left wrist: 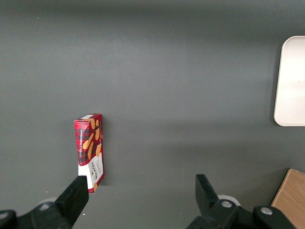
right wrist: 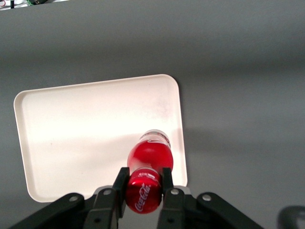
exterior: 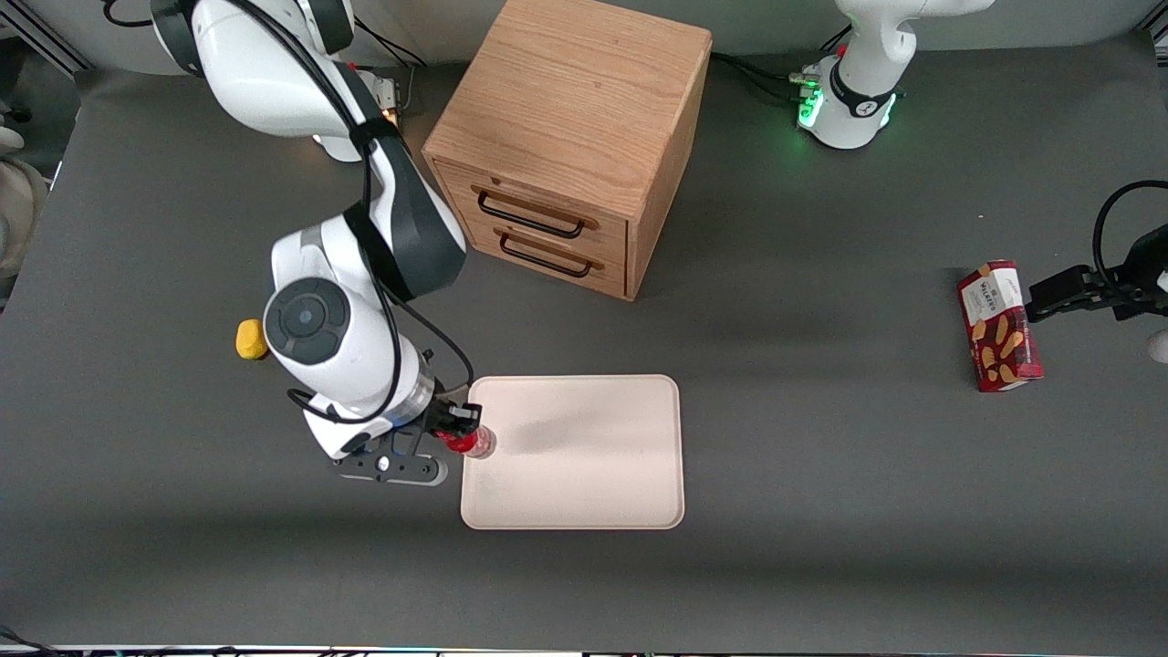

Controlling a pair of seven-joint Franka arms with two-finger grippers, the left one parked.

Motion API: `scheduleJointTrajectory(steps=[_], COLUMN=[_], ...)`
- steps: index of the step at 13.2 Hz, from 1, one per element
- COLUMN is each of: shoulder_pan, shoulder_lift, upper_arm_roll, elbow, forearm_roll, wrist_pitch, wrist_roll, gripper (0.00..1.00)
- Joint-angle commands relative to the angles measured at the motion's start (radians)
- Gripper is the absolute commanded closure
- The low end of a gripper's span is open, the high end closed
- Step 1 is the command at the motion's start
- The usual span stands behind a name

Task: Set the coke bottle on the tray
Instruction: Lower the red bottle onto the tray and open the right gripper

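Note:
My right gripper (exterior: 456, 425) is shut on the coke bottle (exterior: 473, 442), a small red bottle with a red cap and clear base. It holds the bottle over the tray's edge nearest the working arm. In the right wrist view the fingers (right wrist: 121, 182) clamp the bottle (right wrist: 148, 162) by its cap, and the clear base hangs over the tray (right wrist: 86, 129). The tray (exterior: 584, 456) is large, flat and cream-pink, with a low rim. Its corner also shows in the left wrist view (left wrist: 290, 86). I cannot tell whether the bottle touches the tray.
A wooden two-drawer cabinet (exterior: 575, 137) stands farther from the front camera than the tray. A yellow lump (exterior: 250, 338) lies beside the working arm. A dark red snack box (exterior: 999, 326) lies toward the parked arm's end of the table and shows in the left wrist view (left wrist: 89, 145).

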Motion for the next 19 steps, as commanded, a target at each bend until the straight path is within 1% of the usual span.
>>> scheduleJointTrajectory(steps=[1, 3, 7, 8, 9, 10, 11, 14, 15, 16, 17, 18, 19], shoulder_pan=[-0.007, -0.007, -0.007, -0.005, -0.005, -0.004, -0.004, -0.004, -0.004, -0.004, -0.005, -0.007, -0.008], shoulder_lift=[0.017, 0.031, 0.049, 0.049, 0.052, 0.060, 0.063, 0.063, 0.063, 0.057, 0.040, 0.007, -0.031], upper_arm_roll=[-0.004, -0.002, -0.002, -0.002, -0.002, -0.002, -0.002, -0.002, -0.002, -0.002, -0.002, -0.005, -0.005], elbow=[-0.041, -0.081, -0.082, -0.082, -0.082, -0.082, -0.082, -0.084, -0.084, -0.082, -0.082, -0.082, -0.078], forearm_roll=[0.037, 0.035, 0.037, 0.035, 0.035, 0.035, 0.035, 0.031, 0.029, 0.029, 0.026, 0.024, 0.023], wrist_pitch=[0.086, 0.152, 0.159, 0.159, 0.159, 0.160, 0.162, 0.169, 0.169, 0.169, 0.157, 0.110, 0.020], wrist_roll=[-0.017, -0.017, -0.015, -0.011, -0.006, -0.003, -0.002, 0.000, 0.000, 0.003, 0.005, 0.005, 0.006], gripper=[0.84, 0.84, 0.84, 0.81, 0.67, 0.50, 0.40, 0.40, 0.38, 0.10, 0.00, 0.00, 0.00])
